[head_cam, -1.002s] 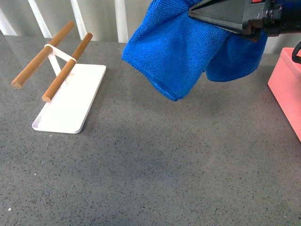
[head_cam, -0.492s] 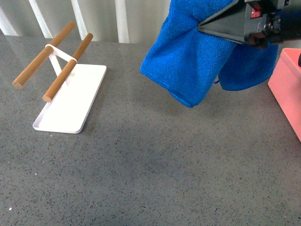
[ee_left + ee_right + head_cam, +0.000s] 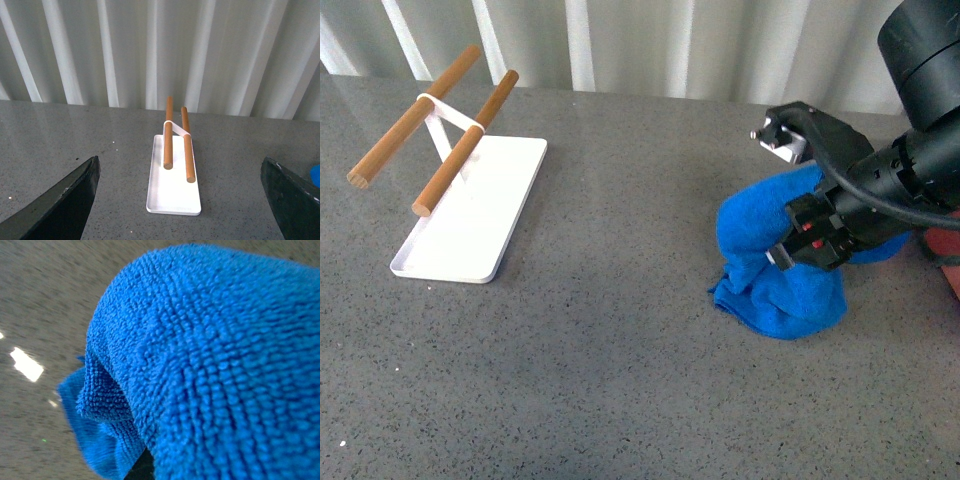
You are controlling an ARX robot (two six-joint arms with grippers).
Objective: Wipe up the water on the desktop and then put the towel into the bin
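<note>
The bright blue towel [image 3: 775, 275] lies bunched on the dark speckled desktop [image 3: 620, 350], right of centre. My right gripper [image 3: 810, 245] is shut on the towel and presses down into its top. In the right wrist view the towel [image 3: 210, 360] fills most of the picture and hides the jaws, with desktop [image 3: 45, 300] beside it. A sliver of the pink bin [image 3: 953, 282] shows at the right edge, just beyond the arm. My left gripper [image 3: 179, 161] hangs open above the desktop [image 3: 75, 140], holding nothing. A blue scrap of the towel [image 3: 316, 175] shows at that view's edge.
A flat white tray [image 3: 470, 230] carrying two wooden rods [image 3: 460, 140] on a white stand sits at the left of the desktop, also seen as the tray [image 3: 173, 200] ahead of my left gripper. A white ribbed wall [image 3: 650, 40] runs behind the desktop.
My right gripper has come down and to the right from high up. The towel, hanging loose before, is now pressed in a heap on the desktop.
</note>
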